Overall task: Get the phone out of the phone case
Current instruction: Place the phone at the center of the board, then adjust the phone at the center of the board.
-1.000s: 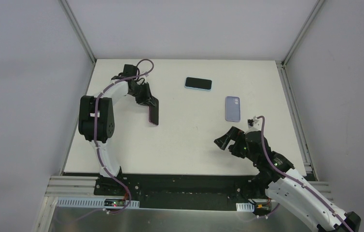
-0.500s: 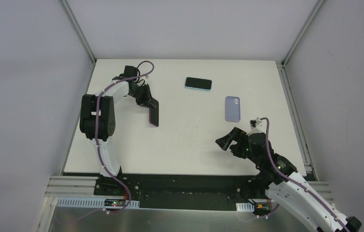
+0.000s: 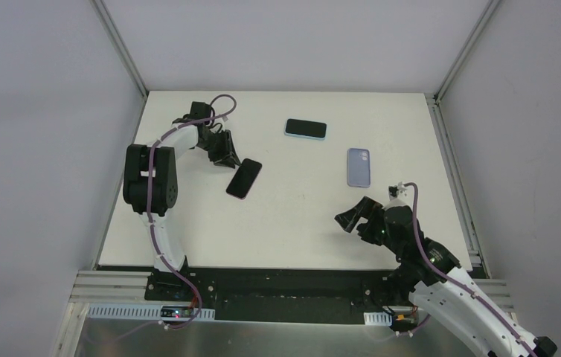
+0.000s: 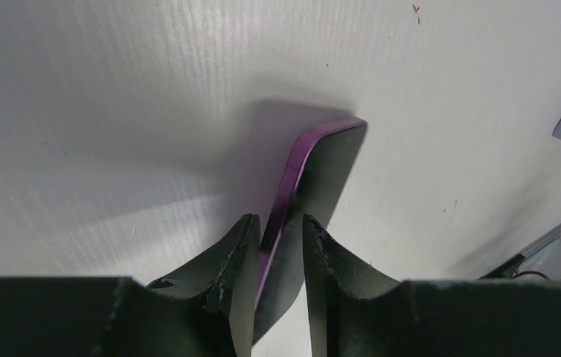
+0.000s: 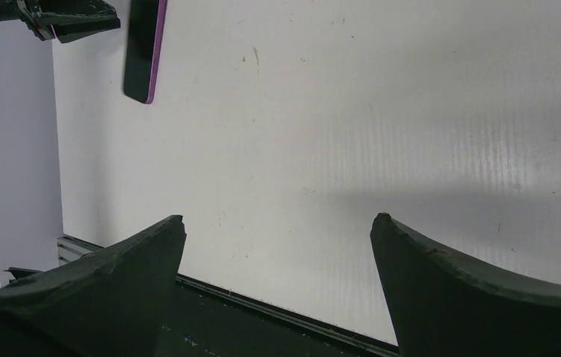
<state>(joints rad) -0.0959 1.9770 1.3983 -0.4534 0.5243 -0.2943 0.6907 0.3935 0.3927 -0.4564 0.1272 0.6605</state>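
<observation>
- Purple-edged phone (image 3: 244,178): a dark handset with a purple rim, left of centre on the white table (image 3: 300,230) in the overhead view. It lies slanted, with its far end at the left gripper. The left wrist view shows it at a slant, its near end between the two fingers (image 4: 239,253).
- Left gripper (image 3: 228,159): at the far-left end of the purple-edged phone. Its jaws stand at a narrow gap on either side of that end. The views do not show whether the fingers press the phone or only flank it.
- Right gripper (image 5: 277,220): well apart from the purple-edged phone, to its right and nearer the arm bases. Its jaws are spread wide over bare table with nothing between them.
- Black phone (image 3: 306,129): light-blue rim, lying flat, to the right of the purple-edged phone and farther back.
- Lavender case (image 3: 358,166): lying flat, well to the right of the purple-edged phone. Whether it holds a phone cannot be told.
</observation>
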